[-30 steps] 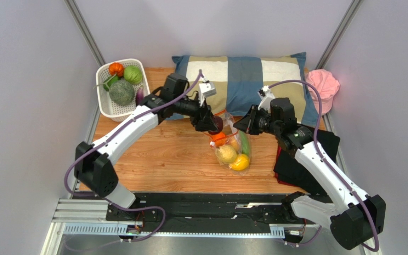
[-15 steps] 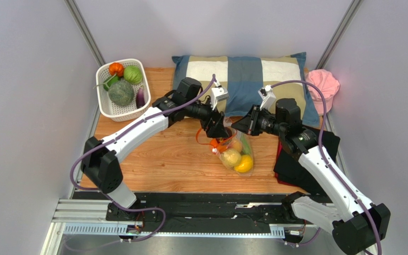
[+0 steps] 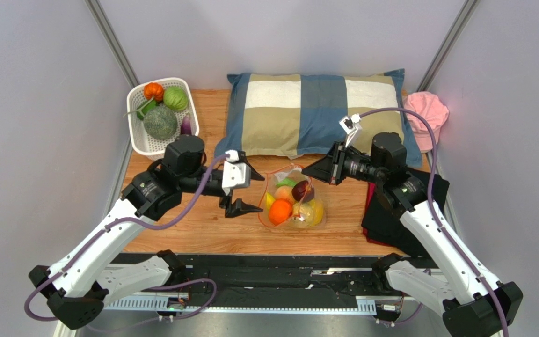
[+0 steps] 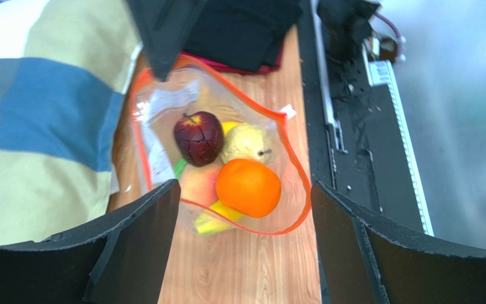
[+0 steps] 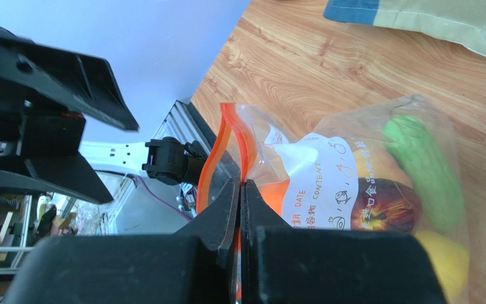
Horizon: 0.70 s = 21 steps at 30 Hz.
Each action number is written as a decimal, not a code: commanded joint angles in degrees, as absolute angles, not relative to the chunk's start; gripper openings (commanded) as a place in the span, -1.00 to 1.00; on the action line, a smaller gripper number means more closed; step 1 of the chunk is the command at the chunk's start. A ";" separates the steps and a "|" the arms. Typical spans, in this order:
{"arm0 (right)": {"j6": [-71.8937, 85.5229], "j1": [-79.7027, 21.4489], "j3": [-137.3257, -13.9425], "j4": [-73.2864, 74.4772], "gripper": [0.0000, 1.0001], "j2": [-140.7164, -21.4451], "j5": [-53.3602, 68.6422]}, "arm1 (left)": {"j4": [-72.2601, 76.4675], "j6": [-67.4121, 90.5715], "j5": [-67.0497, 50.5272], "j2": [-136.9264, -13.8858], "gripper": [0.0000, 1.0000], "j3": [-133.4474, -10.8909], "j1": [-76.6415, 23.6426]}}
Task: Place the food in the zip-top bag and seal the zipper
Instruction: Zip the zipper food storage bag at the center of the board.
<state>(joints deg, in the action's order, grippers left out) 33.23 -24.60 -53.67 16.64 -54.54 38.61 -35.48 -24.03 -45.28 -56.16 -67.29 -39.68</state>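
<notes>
The right gripper [image 5: 240, 190] is clenched on the orange-red zipper [image 5: 226, 115] of the zip-top bag [image 4: 155, 147], which is held up above the desk [image 3: 202, 228] with the food [image 4: 247, 187] inside; the left gripper [image 3: 250, 189] hangs released just beside it.

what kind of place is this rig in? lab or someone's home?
Most likely a lab test cell, not a home: plain grey panel walls, a small wooden table, and staged props like the pillow and white basket.

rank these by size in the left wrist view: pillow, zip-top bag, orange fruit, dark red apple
1. pillow, largest even though cropped
2. zip-top bag
3. orange fruit
4. dark red apple, only slightly smaller
</notes>
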 commanded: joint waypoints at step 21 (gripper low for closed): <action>34.10 -27.07 -53.18 10.20 -1.00 -56.86 40.25 | -29.81 -19.51 -18.02 -67.41 0.47 -60.57 -64.16</action>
